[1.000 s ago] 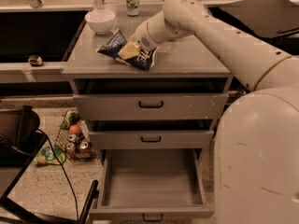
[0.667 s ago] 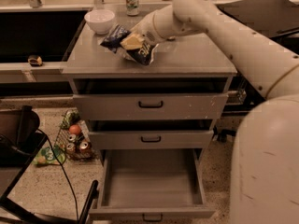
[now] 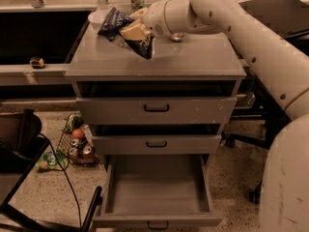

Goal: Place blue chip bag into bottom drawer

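Bowl [image 3: 99,17], round and white, sat at the back-left of the flat grey cabinet top [image 3: 193,57]. Right beside it, the crinkly dark-blue foil chip bag [image 3: 115,22] was crumpled in the pale two-finger gripper [image 3: 135,31], which was clamped tight on it over the top. Down below, the deep grey bottom drawer [image 3: 157,192] was pulled wide open.

Office kitchenette, by the look: grey drawer cabinet [image 3: 155,62] centre, speckled floor [image 3: 41,202], snack basket [image 3: 73,145] lower left; gripper [image 3: 134,33] clutching blue chip bag [image 3: 112,21], upper centre.
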`<state>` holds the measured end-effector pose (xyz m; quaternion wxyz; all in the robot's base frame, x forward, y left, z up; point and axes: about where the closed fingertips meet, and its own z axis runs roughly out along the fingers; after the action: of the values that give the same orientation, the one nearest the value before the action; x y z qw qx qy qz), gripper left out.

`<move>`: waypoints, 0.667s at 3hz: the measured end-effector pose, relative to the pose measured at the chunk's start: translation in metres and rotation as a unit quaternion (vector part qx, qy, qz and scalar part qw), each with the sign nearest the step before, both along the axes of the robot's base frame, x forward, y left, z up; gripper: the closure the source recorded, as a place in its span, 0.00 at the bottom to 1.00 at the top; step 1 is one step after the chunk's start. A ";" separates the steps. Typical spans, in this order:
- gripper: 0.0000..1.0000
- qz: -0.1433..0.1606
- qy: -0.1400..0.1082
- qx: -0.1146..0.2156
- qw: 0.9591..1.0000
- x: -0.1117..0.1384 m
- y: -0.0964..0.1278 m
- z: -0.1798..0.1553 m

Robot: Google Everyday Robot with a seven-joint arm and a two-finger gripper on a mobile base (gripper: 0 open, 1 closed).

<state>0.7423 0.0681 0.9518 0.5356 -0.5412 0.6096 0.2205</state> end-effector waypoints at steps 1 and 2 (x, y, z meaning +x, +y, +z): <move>1.00 -0.001 0.001 0.000 1.000 0.000 0.000 0.000; 1.00 0.043 -0.003 0.000 0.999 -0.015 0.009 0.003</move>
<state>0.7275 0.0772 0.9551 0.5275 -0.5677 0.5839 0.2421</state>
